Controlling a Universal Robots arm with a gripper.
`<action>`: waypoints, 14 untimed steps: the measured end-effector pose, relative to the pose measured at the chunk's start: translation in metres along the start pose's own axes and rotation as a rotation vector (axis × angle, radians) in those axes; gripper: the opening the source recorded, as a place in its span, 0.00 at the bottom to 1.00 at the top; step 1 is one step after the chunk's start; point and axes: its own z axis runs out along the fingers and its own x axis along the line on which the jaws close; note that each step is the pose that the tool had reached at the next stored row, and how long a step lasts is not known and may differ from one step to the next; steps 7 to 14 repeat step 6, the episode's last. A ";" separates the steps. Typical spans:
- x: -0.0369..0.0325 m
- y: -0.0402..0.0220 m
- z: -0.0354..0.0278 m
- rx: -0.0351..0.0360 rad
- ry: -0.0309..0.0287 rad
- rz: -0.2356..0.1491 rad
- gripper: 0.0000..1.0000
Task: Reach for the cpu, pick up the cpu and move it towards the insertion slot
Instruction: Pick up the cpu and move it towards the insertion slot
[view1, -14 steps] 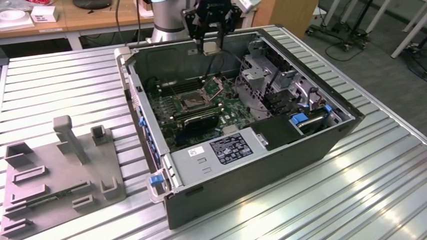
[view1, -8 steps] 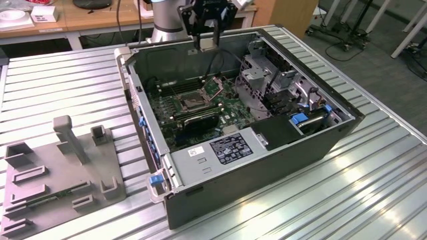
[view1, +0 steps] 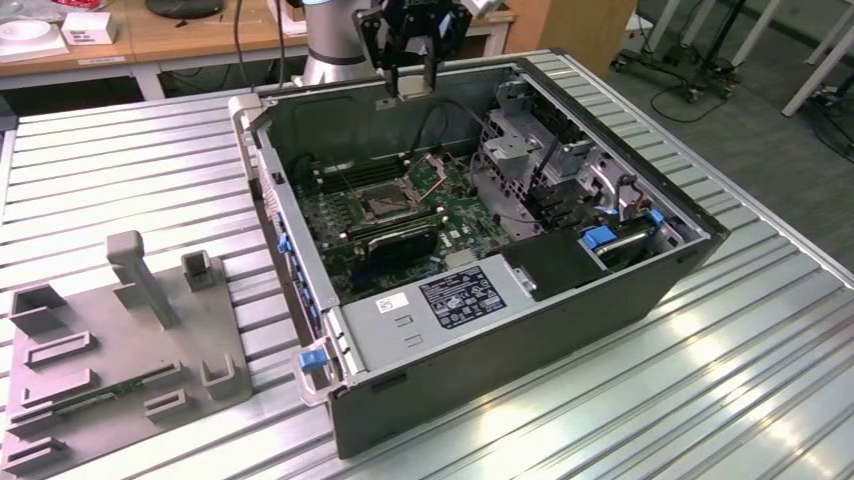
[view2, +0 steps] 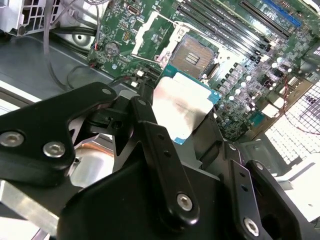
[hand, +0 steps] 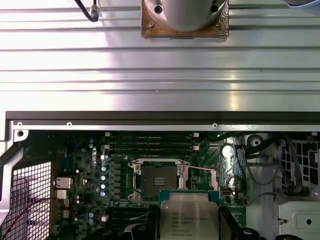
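The fingers (view2: 187, 125) are clamped on the cpu (view2: 181, 107), its silvery top facing up between them in both wrist views. The slot (hand: 159, 179), frame open, lies on the green board (hand: 95, 185) just beyond the fingertips and below them. The arm hangs above the open case (view1: 641, 290) on the ribbed bench (view1: 120, 170).

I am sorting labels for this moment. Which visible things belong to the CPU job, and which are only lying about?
Job:
- claw, shut on the cpu, above the open case
- insertion slot, empty

Lying about:
- grey plastic tray on the table
- memory slots
- boxes on the desk behind
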 end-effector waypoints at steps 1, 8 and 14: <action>0.0000 0.0004 0.0000 0.0000 0.0000 0.000 0.55; 0.0000 0.0020 0.0002 0.0000 0.0000 0.000 0.55; 0.0000 0.0020 0.0002 0.0000 0.0000 0.000 0.55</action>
